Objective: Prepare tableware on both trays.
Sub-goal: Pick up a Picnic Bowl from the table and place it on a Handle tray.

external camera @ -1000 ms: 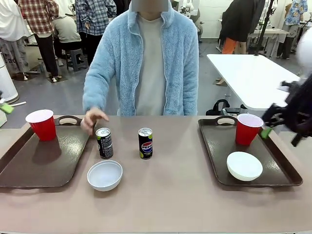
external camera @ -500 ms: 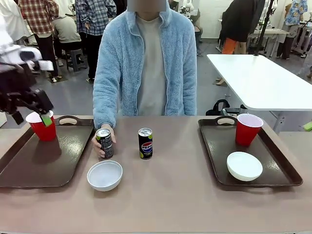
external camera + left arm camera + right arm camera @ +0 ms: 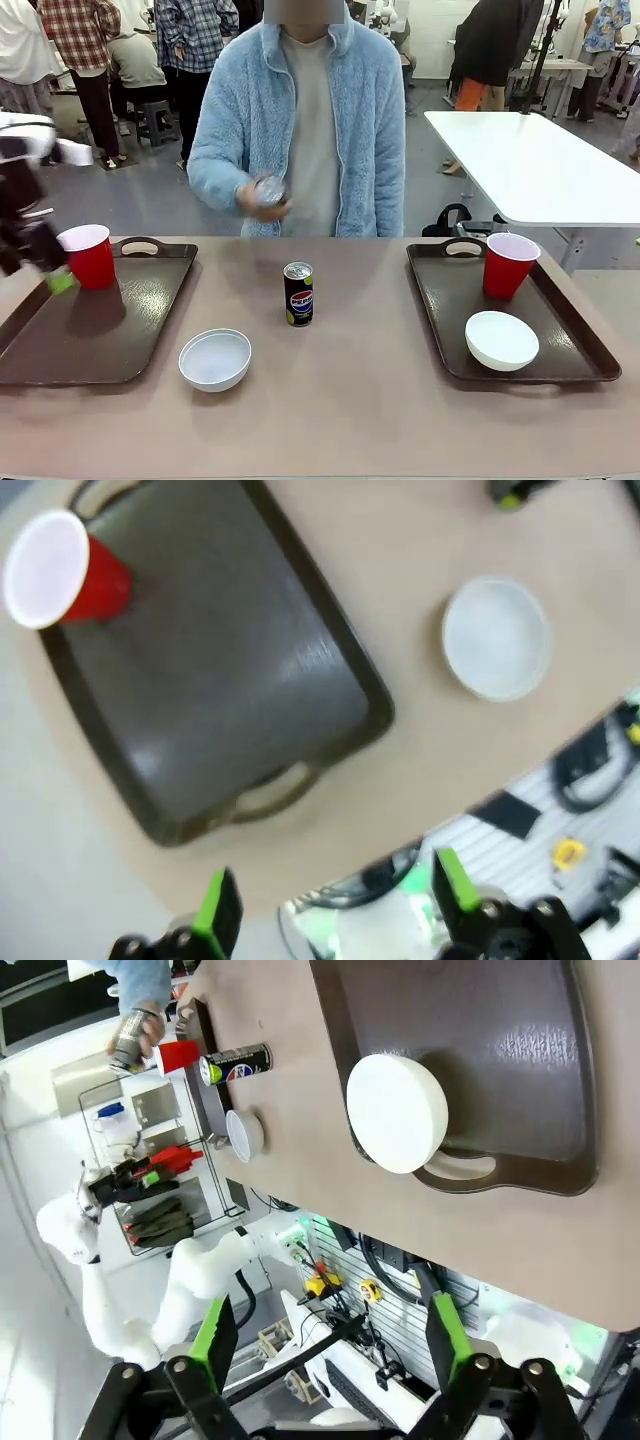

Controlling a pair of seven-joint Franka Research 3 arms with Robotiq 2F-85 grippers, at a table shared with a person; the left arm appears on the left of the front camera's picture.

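Two dark brown trays lie on the table. The left tray [image 3: 100, 330] carries a red cup [image 3: 88, 256] at its far corner. The right tray [image 3: 440, 300] holds a red cup [image 3: 509, 264] and a white bowl [image 3: 501, 340]. A second white bowl [image 3: 215, 359] and a Pepsi can [image 3: 298, 293] stand on the table between them. The person holds the other dark can [image 3: 268, 190] at chest height. My left gripper [image 3: 48, 272], blurred, hangs just left of the left cup; from its wrist it is open [image 3: 335, 900] above the near edge of the left tray [image 3: 220, 680]. My right gripper [image 3: 330, 1335] is open and holds nothing, off to the side of the right tray, outside the front view.
The person stands at the far side of the table, behind the Pepsi can. A white table [image 3: 520, 160] and other people are in the background. The tabletop in front of the bowl and the can is bare.
The person took hold of the dark can and lifted it off the table to the chest. My left arm came in from the left and dropped beside the red cup. The right arm left the front view.
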